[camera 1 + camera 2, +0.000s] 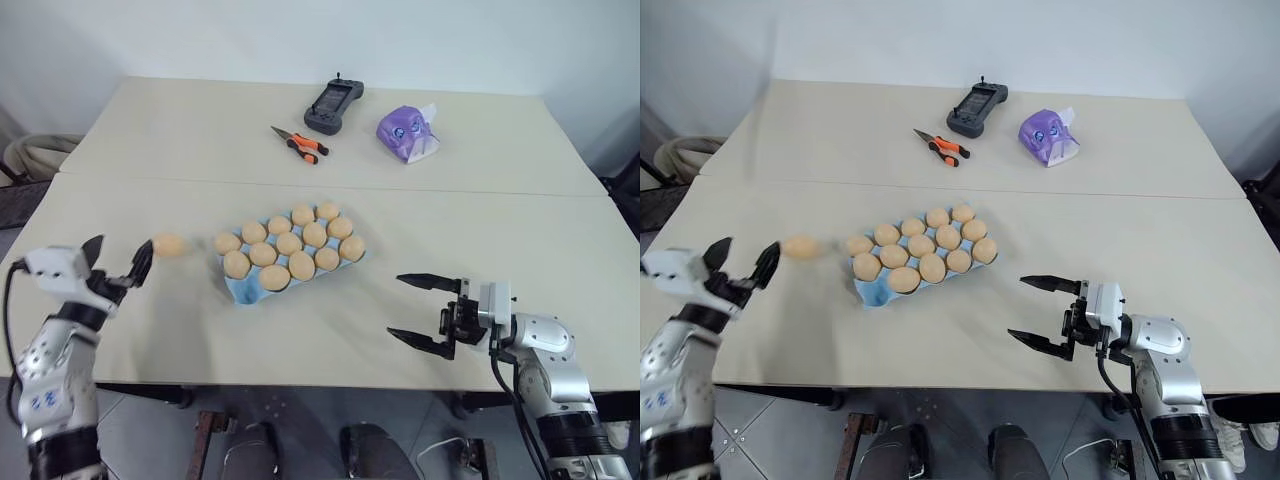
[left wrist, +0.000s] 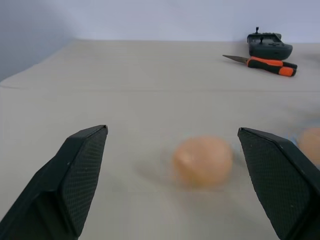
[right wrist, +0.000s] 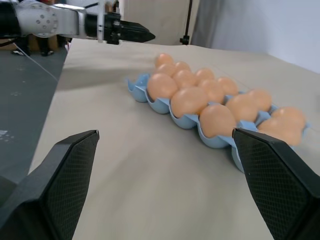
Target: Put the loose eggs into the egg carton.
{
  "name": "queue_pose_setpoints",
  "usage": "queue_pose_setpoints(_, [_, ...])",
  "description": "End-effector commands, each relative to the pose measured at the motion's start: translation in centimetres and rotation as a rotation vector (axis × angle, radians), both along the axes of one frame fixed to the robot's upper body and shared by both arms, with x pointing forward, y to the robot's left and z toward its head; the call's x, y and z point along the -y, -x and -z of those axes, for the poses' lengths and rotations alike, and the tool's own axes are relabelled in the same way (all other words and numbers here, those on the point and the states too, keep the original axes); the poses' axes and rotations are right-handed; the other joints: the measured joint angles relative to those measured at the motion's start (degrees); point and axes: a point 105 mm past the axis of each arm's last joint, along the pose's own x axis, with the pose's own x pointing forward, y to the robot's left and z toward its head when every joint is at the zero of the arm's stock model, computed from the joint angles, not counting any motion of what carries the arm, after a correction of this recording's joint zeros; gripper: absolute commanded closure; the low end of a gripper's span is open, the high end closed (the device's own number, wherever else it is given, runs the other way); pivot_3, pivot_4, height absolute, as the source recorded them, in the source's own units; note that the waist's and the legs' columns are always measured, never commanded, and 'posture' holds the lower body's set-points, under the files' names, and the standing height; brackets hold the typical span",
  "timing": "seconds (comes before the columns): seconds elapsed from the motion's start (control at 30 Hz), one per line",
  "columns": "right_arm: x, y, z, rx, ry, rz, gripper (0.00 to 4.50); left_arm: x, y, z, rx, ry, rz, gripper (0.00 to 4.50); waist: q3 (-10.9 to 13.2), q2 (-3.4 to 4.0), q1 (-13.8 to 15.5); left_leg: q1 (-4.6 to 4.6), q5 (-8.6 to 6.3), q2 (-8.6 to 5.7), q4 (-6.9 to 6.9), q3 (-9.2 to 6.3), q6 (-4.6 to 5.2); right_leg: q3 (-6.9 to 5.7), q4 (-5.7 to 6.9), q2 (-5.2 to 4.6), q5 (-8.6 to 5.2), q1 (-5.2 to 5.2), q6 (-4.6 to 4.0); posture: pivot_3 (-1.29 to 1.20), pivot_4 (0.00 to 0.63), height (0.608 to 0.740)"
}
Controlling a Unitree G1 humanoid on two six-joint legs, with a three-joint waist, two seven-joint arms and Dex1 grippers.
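One loose egg point(image 1: 170, 246) lies on the beige table just left of the egg carton point(image 1: 240, 291), a light blue tray holding several tan eggs, with its front-left cup bare. My left gripper point(image 1: 122, 252) is open and points at the loose egg, which sits just beyond its fingertips point(image 2: 80, 165) without touching them; the left wrist view shows the egg point(image 2: 202, 161) ahead of the gap. My right gripper point(image 1: 396, 306) is open and empty near the table's front edge, right of the carton and pointing toward it. The right wrist view shows the carton point(image 3: 142, 92) close ahead.
At the table's far side lie a black controller point(image 1: 333, 106), orange-handled pliers point(image 1: 300, 144) and a purple pouch point(image 1: 405, 133). A seam runs across the table behind the carton. The table's front edge passes just under both grippers.
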Motion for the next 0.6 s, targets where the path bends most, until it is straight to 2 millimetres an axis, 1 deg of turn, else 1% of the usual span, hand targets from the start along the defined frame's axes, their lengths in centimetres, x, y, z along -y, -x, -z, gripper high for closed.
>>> queue_pose_setpoints(0.03, [-0.1, 0.3, -0.9, 0.052, -0.015, 0.019, 0.00, 0.8, -2.1, 0.2, -0.022, -0.035, 0.032, 0.06, 0.00, 0.00, 0.05, 0.00, 0.01, -0.02, 0.02, 0.01, 0.00, 0.01, 0.02, 0.02, 0.00, -0.01, 0.02, 0.00, 0.150, 0.740])
queue_pose_setpoints(0.17, [-0.5, 0.4, -1.0, 0.055, -0.019, 0.027, 0.00, 2.3, -3.8, 0.6, -0.038, -0.019, 0.098, 0.06, 0.00, 0.00, -0.11, -0.01, 0.01, -0.01, 0.05, 0.14, 0.00, 0.10, 0.06, 0.12, 0.03, -0.08, 0.09, 0.00, 0.150, 0.740])
queue_pose_setpoints(0.27, [-0.6, 0.4, -1.2, 0.060, -0.028, 0.037, 0.00, 2.4, -4.3, 0.9, -0.053, -0.036, 0.097, 0.06, 0.00, 0.00, -0.11, -0.01, 0.02, 0.02, 0.05, 0.16, -0.01, 0.14, 0.12, 0.18, 0.02, -0.14, 0.12, 0.00, 0.150, 0.740])
queue_pose_setpoints(0.37, [-0.6, 0.4, -1.3, 0.063, -0.031, 0.048, 0.00, 1.9, -4.3, 1.4, -0.077, -0.032, 0.063, 0.62, 0.00, 0.00, -0.06, -0.02, 0.04, 0.07, 0.07, 0.15, -0.04, 0.15, 0.18, 0.21, 0.01, -0.18, 0.12, 0.00, 0.150, 0.740])
queue_pose_setpoints(0.5, [-0.8, 0.3, -1.2, 0.062, -0.034, 0.052, 0.00, 1.7, -3.8, 1.7, -0.085, -0.037, 0.050, 1.99, 0.00, -0.01, -0.03, -0.02, 0.05, 0.03, 0.16, 0.15, -0.02, 0.17, 0.33, 0.20, 0.01, -0.19, 0.13, 0.00, 0.150, 0.740])
queue_pose_setpoints(0.57, [-0.9, 0.2, -1.3, 0.062, -0.036, 0.052, 0.00, 1.5, -3.4, 1.7, -0.082, -0.034, 0.052, 2.34, 0.00, -0.01, -0.05, 0.00, 0.07, 0.01, 0.19, 0.15, 0.01, 0.18, 0.40, 0.16, 0.01, -0.19, 0.13, 0.00, 0.150, 0.740])
queue_pose_setpoints(0.6, [-0.9, 0.2, -1.3, 0.062, -0.036, 0.052, 0.00, 1.5, -3.3, 1.7, -0.080, -0.030, 0.058, 2.40, 0.00, -0.01, -0.06, 0.00, 0.08, 0.01, 0.19, 0.15, 0.02, 0.17, 0.43, 0.13, 0.01, -0.19, 0.13, 0.00, 0.150, 0.740])
